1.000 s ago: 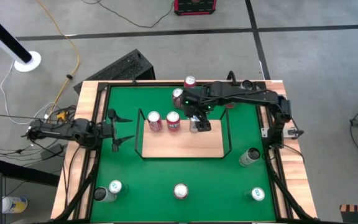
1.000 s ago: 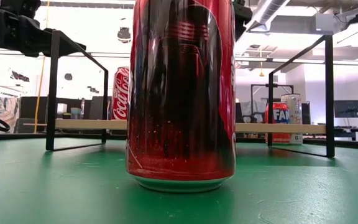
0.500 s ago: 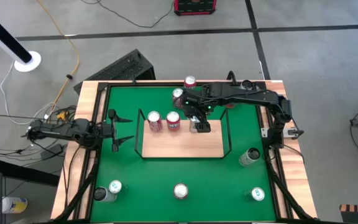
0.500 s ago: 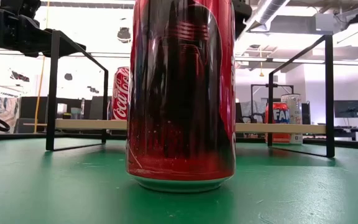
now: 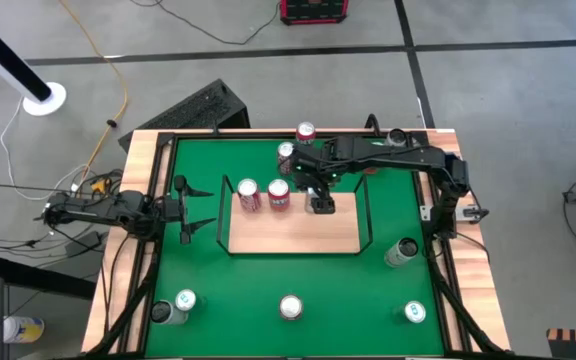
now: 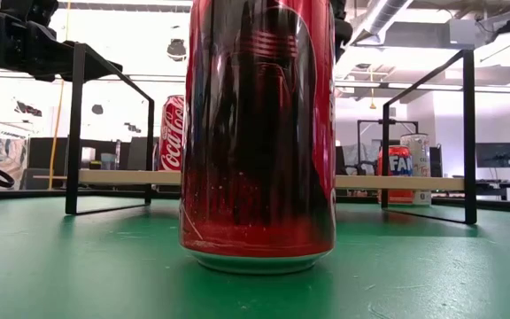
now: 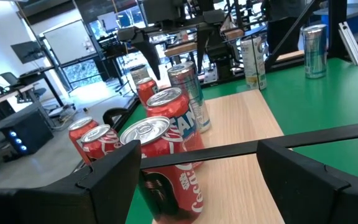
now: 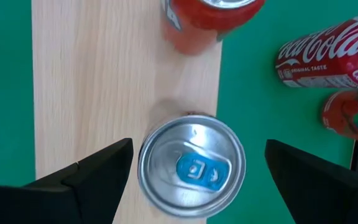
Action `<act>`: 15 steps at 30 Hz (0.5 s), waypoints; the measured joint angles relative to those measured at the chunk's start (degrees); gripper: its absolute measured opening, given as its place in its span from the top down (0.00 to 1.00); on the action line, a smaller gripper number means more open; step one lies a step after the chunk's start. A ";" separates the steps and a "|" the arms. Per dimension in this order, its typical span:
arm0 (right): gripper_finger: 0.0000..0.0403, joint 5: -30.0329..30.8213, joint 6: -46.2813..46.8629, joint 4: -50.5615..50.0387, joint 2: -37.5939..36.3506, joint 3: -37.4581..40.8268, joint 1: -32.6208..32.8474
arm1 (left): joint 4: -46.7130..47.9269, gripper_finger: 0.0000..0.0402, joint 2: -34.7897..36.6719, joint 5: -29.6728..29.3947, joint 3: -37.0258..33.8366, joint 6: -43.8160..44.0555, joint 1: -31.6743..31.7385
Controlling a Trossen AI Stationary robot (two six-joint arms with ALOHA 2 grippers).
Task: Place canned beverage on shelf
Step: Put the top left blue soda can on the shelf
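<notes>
Fingers of the right gripper (image 8: 194,171) are standing wide apart around a silver can (image 8: 192,165) sitting upright on the shelf (image 8: 98,74), not clamping it. Left gripper (image 5: 190,207) is waiting, fingers apart, beside the shelf's end.

Overhead, table-level and two wrist views, all sharing the shelf (image 5: 293,228).

Green table (image 5: 268,280) – carries shelf (image 5: 288,235) plus loose cans; shelf holds three cans (image 5: 248,193), seemingly upright.
</notes>
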State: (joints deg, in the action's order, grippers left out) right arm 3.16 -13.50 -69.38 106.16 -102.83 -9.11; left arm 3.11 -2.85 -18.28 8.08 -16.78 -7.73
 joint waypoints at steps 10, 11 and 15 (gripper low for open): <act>0.22 0.19 1.00 -1.66 0.76 0.04 -0.04 | 0.00 0.24 0.00 0.00 0.00 0.00 0.00; 0.24 0.52 1.06 -1.64 0.76 0.04 -0.01 | 0.00 0.24 0.00 0.00 0.00 0.00 0.00; 0.30 1.89 2.47 -1.62 0.76 0.04 -0.01 | 0.00 0.24 0.01 -0.01 0.00 0.00 0.00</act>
State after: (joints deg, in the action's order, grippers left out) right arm 5.05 -11.03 -71.00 106.91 -102.78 -9.13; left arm 3.11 -2.84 -18.30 8.08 -16.78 -7.73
